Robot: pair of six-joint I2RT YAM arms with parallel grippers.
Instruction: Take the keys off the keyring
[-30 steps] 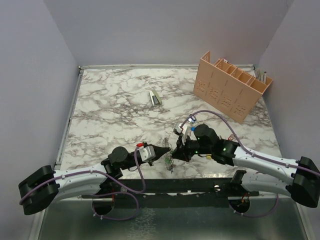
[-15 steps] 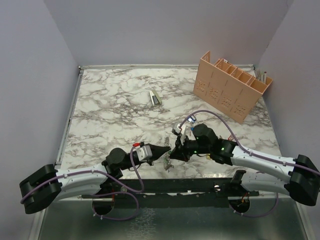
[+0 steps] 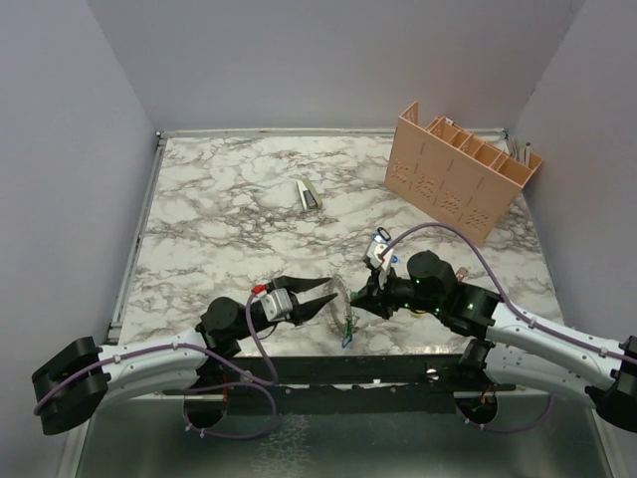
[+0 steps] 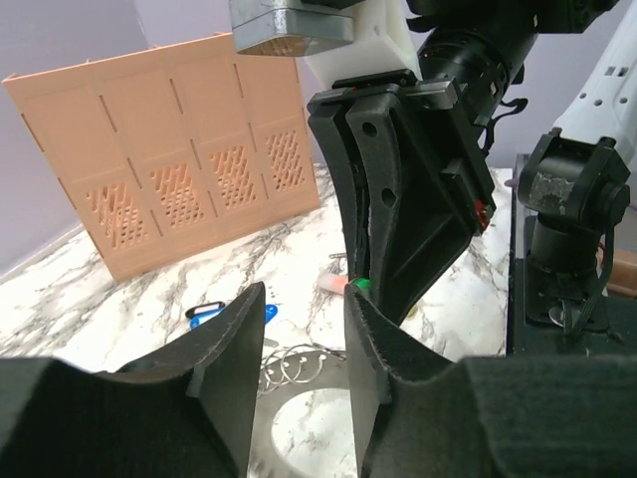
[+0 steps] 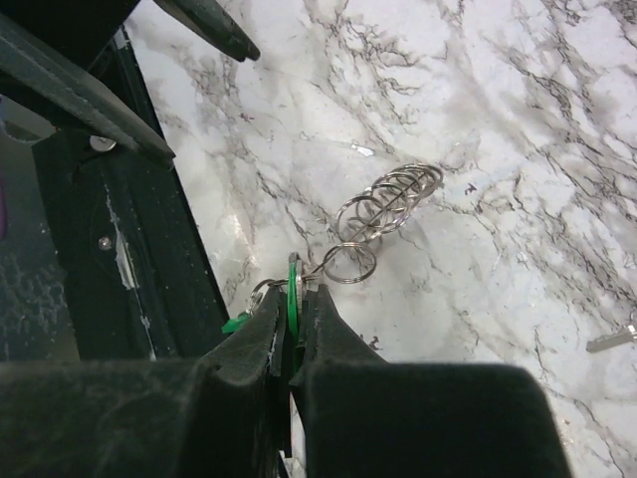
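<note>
Two grippers meet at the near edge of the counter (image 3: 229, 209), and each camera catches something different. From above, my left gripper (image 3: 326, 295) stands with its fingers apart, just left of the keyring (image 3: 341, 290); nothing is between them. My right gripper (image 5: 293, 324) is clamped on the green key (image 5: 292, 277), a grip only my right wrist camera shows plainly. The keyring's loops trail away from that key; I cannot tell whether they touch the marble. My left wrist camera shows a blue key (image 4: 202, 315) lying on the counter before the orange rack (image 4: 169, 169).
</note>
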